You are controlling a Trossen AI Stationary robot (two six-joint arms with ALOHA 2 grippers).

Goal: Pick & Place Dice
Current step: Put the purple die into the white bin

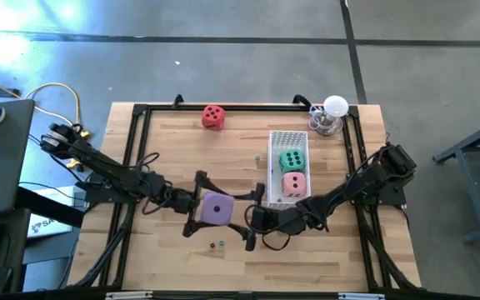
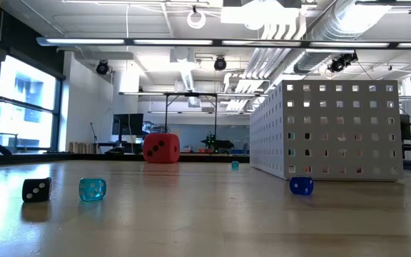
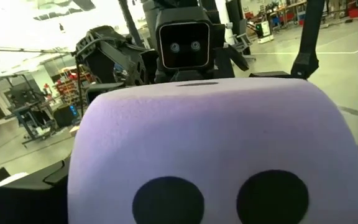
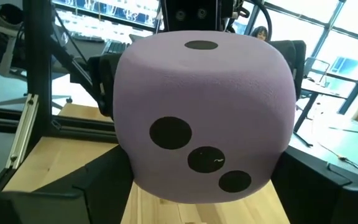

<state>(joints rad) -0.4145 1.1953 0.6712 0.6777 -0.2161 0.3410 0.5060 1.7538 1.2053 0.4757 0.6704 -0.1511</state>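
High view: the purple die [image 1: 217, 208] is seen between the two pincers, near the table's [image 1: 173, 142] front middle. The right pincer [image 1: 254, 217] is clenched on the die, which fills the space just ahead of its fingers in the right wrist view [image 4: 204, 106]. The left pincer [image 1: 197, 202] is held released, its fingers spread wide on the die's opposite side; whether they touch it cannot be told. Beyond the right pincer, just beside its arm, the green die [image 1: 291, 161] and pink die [image 1: 293, 184] are seen lying in the white crate [image 1: 288, 137]. The red die [image 1: 213, 117] is seen well apart from both pincers, at the far edge.
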